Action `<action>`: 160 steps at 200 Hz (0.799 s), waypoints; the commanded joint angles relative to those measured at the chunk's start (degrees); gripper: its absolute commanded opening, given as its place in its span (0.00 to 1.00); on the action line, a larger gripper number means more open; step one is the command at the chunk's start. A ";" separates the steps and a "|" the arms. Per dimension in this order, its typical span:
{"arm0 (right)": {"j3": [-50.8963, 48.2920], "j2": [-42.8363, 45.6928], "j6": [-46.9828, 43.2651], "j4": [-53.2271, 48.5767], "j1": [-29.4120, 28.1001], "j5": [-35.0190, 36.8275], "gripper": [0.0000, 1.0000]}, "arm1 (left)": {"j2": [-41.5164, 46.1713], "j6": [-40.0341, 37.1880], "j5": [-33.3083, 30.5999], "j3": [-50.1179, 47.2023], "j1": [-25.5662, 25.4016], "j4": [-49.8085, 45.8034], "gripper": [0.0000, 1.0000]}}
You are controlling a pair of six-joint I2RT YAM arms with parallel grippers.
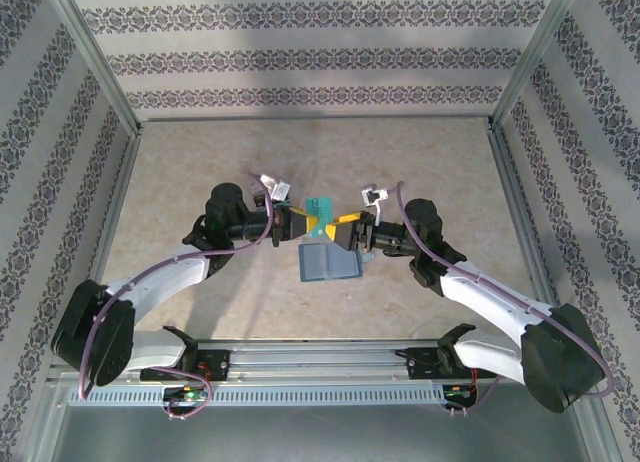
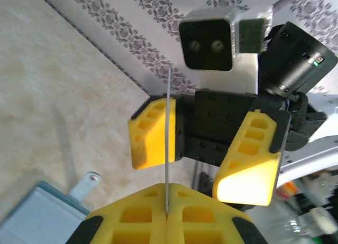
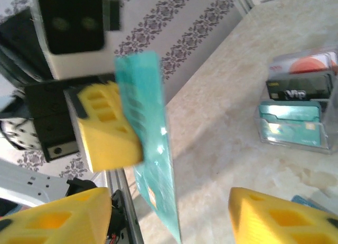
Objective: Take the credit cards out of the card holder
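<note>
- The left pincer (image 1: 304, 222) is closed on a thin teal plastic card (image 1: 320, 204). In the left wrist view its two yellow fingertips (image 2: 137, 212) meet with the card (image 2: 167, 149) caught edge-on between them.
- The card stands on edge above the table, rising out of the left pincer's tips towards the right pincer (image 1: 344, 229).
- The right pincer is open. In its own wrist view (image 3: 169, 204) the yellow fingers (image 3: 58, 217) sit wide apart, and the teal card (image 3: 150, 143) hangs in the gap between them.
- From the left wrist camera, one finger of the right pincer (image 2: 153, 133) is just beside the card's face. Whether it touches cannot be told. The other finger stands well clear of the card.
- The two pincers face each other tip to tip over the middle of the beige marbled table (image 1: 200, 162).
- The flat blue-grey soft card holder (image 1: 328, 265) lies on the table just below both pincers, on the side towards the arm bases. Neither pincer touches it. From the left pincer's camera it (image 2: 39, 217) sits low and to the left of the fingers.
- Near the left pincer, down on the table, a clear plastic rack (image 3: 296, 133) stands upright holding several cards.
</note>
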State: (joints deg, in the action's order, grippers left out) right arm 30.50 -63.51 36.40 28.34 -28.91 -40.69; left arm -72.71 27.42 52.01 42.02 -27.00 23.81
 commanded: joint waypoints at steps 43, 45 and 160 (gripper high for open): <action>-0.23 6.55 -3.68 -11.72 1.22 7.57 0.87 | 0.85 -39.34 -19.22 19.93 -0.30 -52.70 0.00; -0.19 6.71 -3.70 -11.97 1.22 7.91 0.88 | 0.65 -40.11 -19.80 20.47 -0.35 -53.64 0.00; -1.05 17.15 -2.67 -24.79 1.48 25.51 0.98 | -20.73 -69.58 -36.04 42.25 2.83 -75.89 0.00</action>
State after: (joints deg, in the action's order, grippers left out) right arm 30.20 -48.21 33.93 7.16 -28.21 -19.81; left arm -90.76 -34.74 19.86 80.82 -26.11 -46.46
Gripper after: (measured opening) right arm 0.982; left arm 0.043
